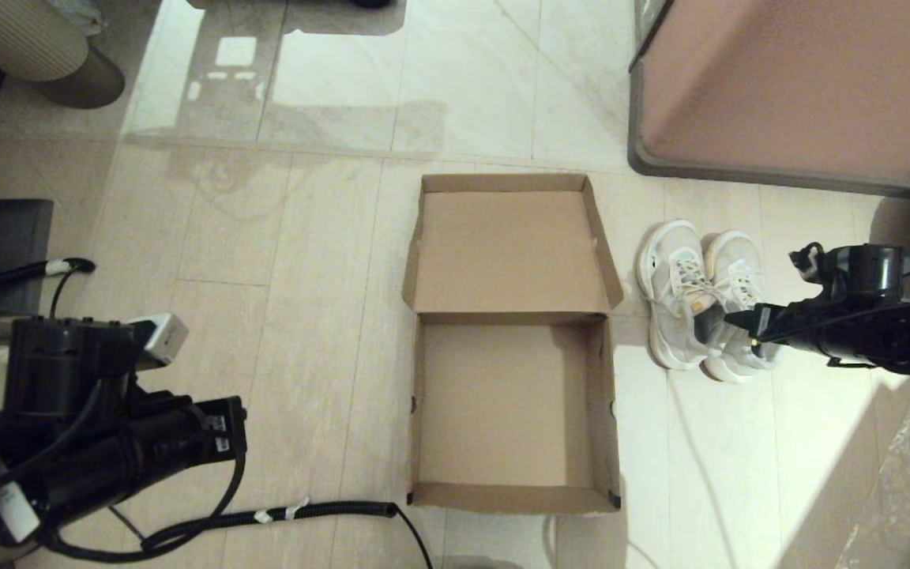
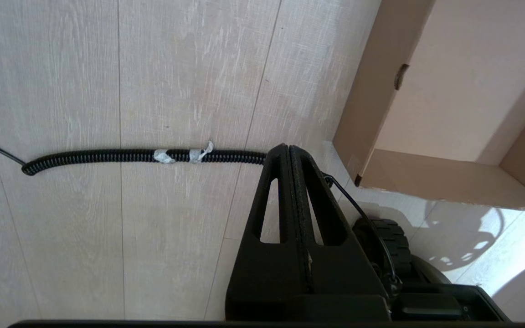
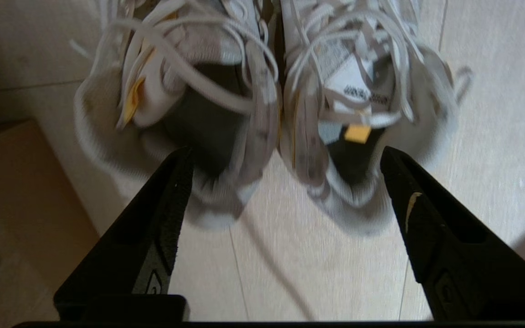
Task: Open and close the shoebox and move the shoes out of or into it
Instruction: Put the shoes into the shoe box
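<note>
From the head view, the shoebox point(image 1: 512, 395) lies open on the floor point(image 1: 305, 316), lid folded back. The shoes point(image 1: 700, 292) stand paired just right of it, heels under the right gripper point(image 1: 739, 320).

The left wrist view shows the left gripper point(image 2: 290, 152), jaws pressed together and empty, above a black corrugated cable point(image 2: 144, 156).

In the right wrist view, the jaws spread wide over both heels, gripping nothing.

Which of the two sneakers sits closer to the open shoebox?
The left sneaker of the pair: it lies on the side facing the shoebox, while the other sneaker lies beyond it, nearer the right gripper.
</note>
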